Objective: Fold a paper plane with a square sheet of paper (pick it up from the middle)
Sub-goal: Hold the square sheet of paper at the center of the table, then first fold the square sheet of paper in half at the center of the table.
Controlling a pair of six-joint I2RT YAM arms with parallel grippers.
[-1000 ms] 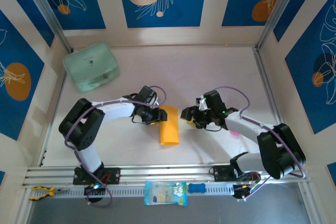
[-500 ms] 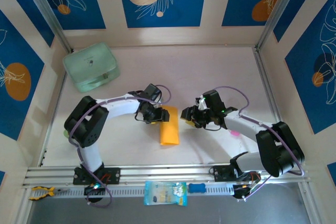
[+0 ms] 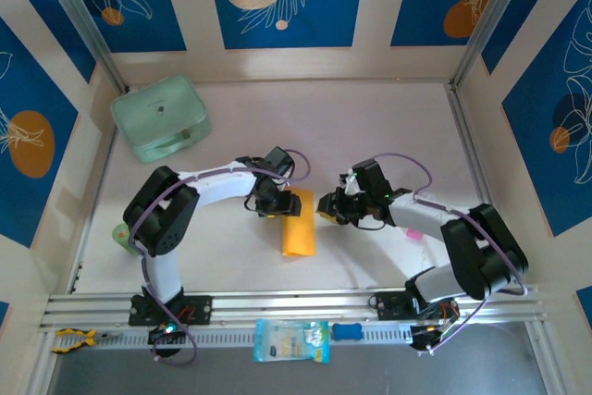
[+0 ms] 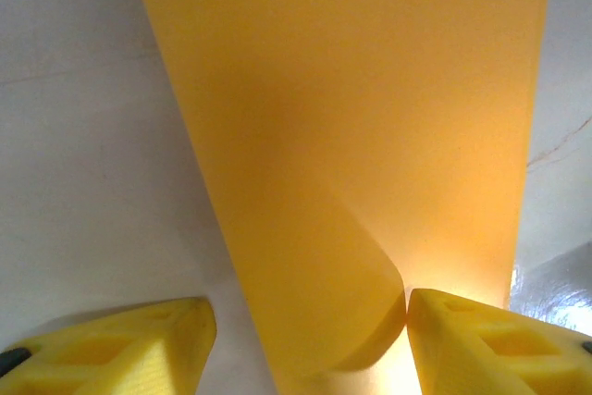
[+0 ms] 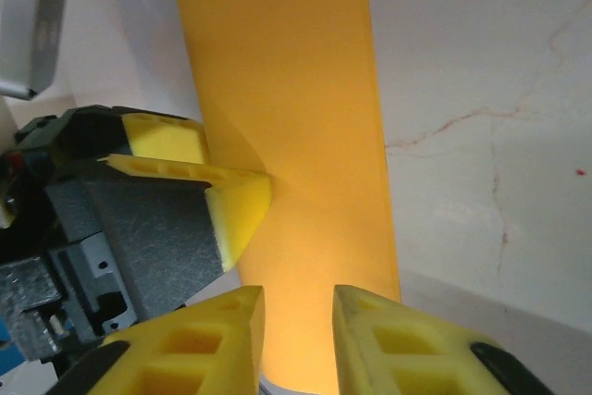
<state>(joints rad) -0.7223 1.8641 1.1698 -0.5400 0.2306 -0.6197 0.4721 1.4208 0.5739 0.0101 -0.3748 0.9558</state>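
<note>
The square sheet of paper (image 3: pixel 298 228) lies mid-table as a long orange-yellow folded strip. My left gripper (image 3: pixel 277 203) sits at the strip's far left corner and is open. In the left wrist view its fingers straddle the paper (image 4: pixel 370 136), and a lifted, curled flap touches the right-hand finger (image 4: pixel 481 339). My right gripper (image 3: pixel 326 208) is at the far right corner. In the right wrist view its jaws stand a narrow gap apart over the paper's (image 5: pixel 296 90) near end, and a left gripper finger (image 5: pixel 242 205) rests on the sheet.
A mint-green case (image 3: pixel 160 117) stands at the back left. A pale blue packet (image 3: pixel 291 340) lies on the front rail, beside a small blue object (image 3: pixel 347 331). Patterned walls enclose the table on three sides.
My left gripper has stayed at the paper's far corner. My right gripper has edged left towards the paper and its jaws have narrowed.
</note>
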